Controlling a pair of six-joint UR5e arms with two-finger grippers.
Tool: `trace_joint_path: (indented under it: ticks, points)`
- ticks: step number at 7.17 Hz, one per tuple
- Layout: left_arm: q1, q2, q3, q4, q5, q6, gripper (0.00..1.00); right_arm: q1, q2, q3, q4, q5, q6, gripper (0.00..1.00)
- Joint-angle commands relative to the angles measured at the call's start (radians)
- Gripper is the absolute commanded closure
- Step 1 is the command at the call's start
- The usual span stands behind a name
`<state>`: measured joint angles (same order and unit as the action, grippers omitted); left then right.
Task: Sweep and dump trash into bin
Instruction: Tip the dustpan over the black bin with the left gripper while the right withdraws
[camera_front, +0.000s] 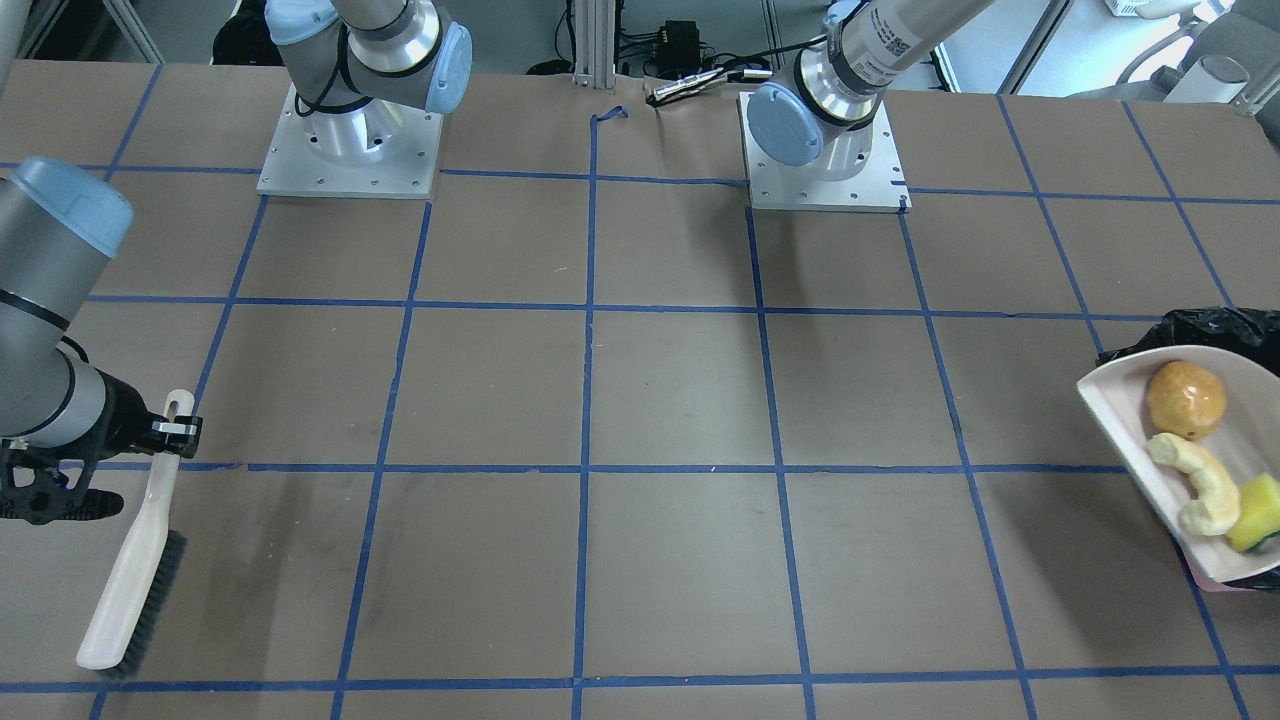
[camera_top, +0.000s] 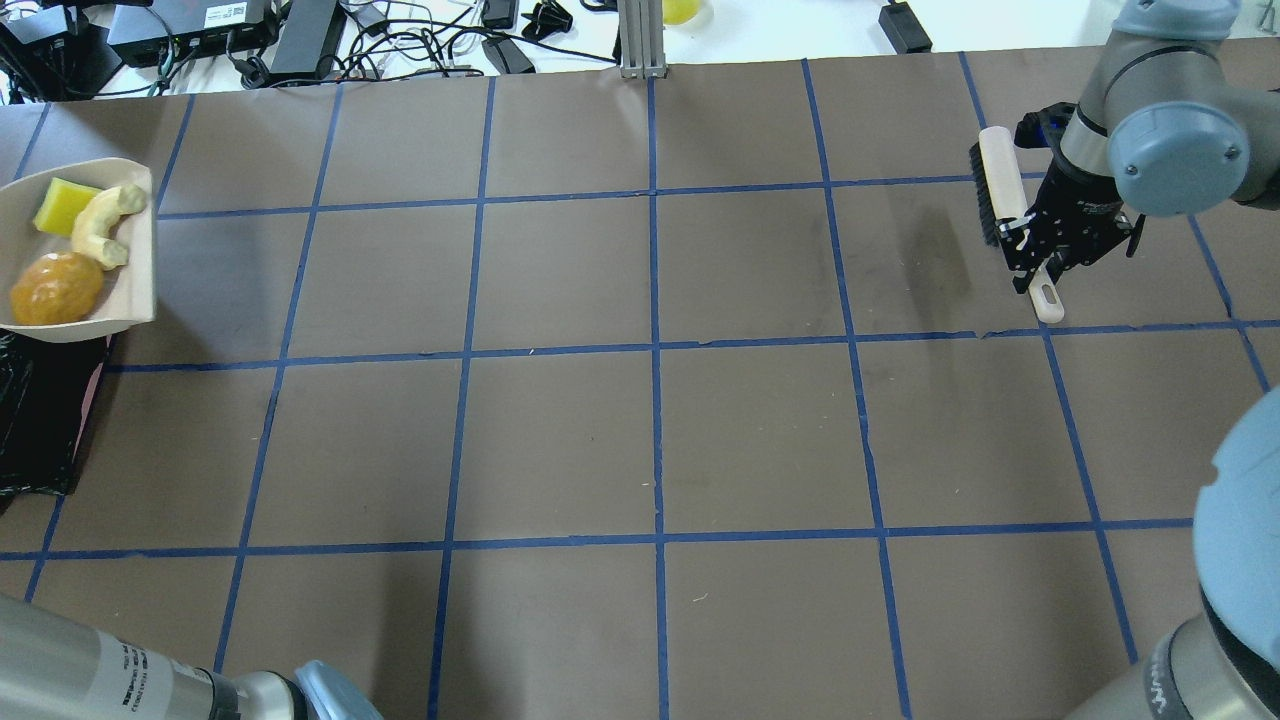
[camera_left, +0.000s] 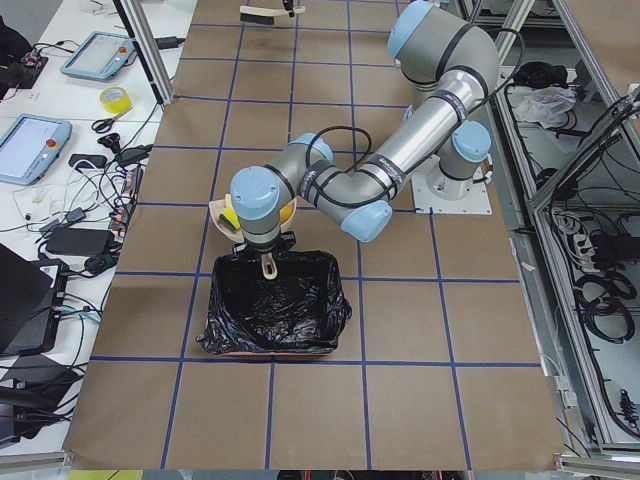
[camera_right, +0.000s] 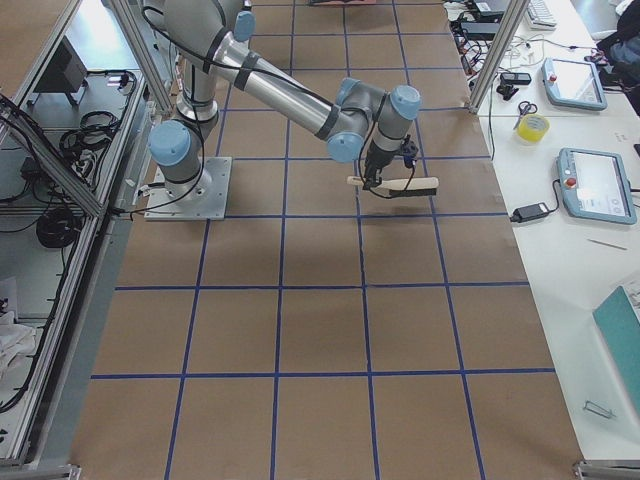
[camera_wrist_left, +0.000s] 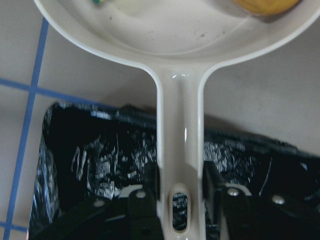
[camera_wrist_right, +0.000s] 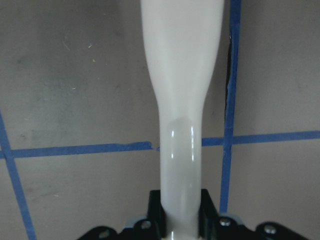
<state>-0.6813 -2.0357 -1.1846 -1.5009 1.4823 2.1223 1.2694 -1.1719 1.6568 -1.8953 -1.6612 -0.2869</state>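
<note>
The trash lies in a beige dustpan (camera_front: 1115, 405): an orange-brown lump (camera_front: 1186, 399), a cream rind slice (camera_front: 1195, 482) and a green-and-yellow sponge (camera_front: 1260, 511). My left gripper (camera_wrist_left: 180, 200) is shut on the dustpan's handle (camera_wrist_left: 180, 125). The handle is over the black-lined pink bin (camera_left: 275, 315), and the pan body is beside the bin's rim. In the overhead view the dustpan (camera_top: 135, 270) is at the left edge next to the bin (camera_top: 40, 420). My right gripper (camera_top: 1030, 240) is shut on a white brush (camera_top: 1000, 180) and holds it low over the table, far from the bin.
Blue tape lines grid the brown table. The two arm bases (camera_front: 350, 140) (camera_front: 825, 150) stand at the robot's side. Cables and power bricks (camera_top: 300, 40) lie past the table's far edge. A side bench holds tablets and a tape roll (camera_left: 115, 100).
</note>
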Motion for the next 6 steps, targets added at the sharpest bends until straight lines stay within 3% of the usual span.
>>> trace_joint_path:
  ticks: [1, 4, 6]
  points:
    - [0.061, -0.020, 0.109, -0.029, 0.036, 0.074, 0.89, -0.007, 0.032, 0.000, -0.025, 0.000, -0.014, 1.00]
    - [0.146, -0.089, 0.174, 0.003, 0.082, 0.123, 0.88, -0.018, 0.041, 0.001, -0.011, -0.005, -0.012, 1.00]
    - [0.140, -0.106, 0.230, 0.053, 0.234, 0.133, 0.88, -0.030, 0.043, 0.001, -0.011, -0.011, -0.035, 1.00]
